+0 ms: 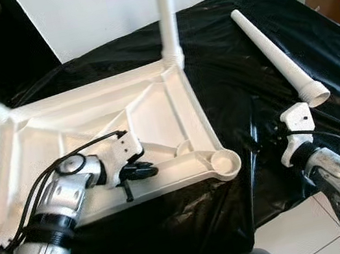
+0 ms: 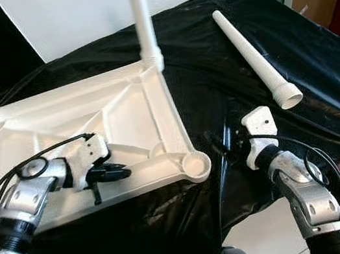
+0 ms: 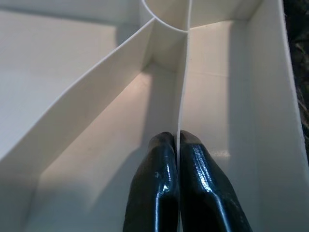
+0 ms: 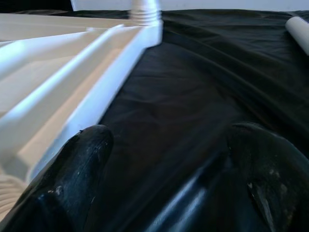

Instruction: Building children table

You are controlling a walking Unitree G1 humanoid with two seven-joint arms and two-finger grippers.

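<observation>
With the left pincer (image 1: 139, 170) clenched on a thin rib of the upturned tabletop (image 1: 153, 107) and the right pincer (image 4: 169, 183) released above black sheeting, the loose leg (image 1: 280, 58) beyond could roll away if nudged.

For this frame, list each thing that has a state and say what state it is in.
Tabletop: upside down on the black sheet.
Corner socket: empty, no leg fitted.
Fitted leg: upright in the far corner.
Loose leg: lying on the sheet, unattached.
Left hand: shut on a tabletop rib.
Right hand: open, empty.
</observation>
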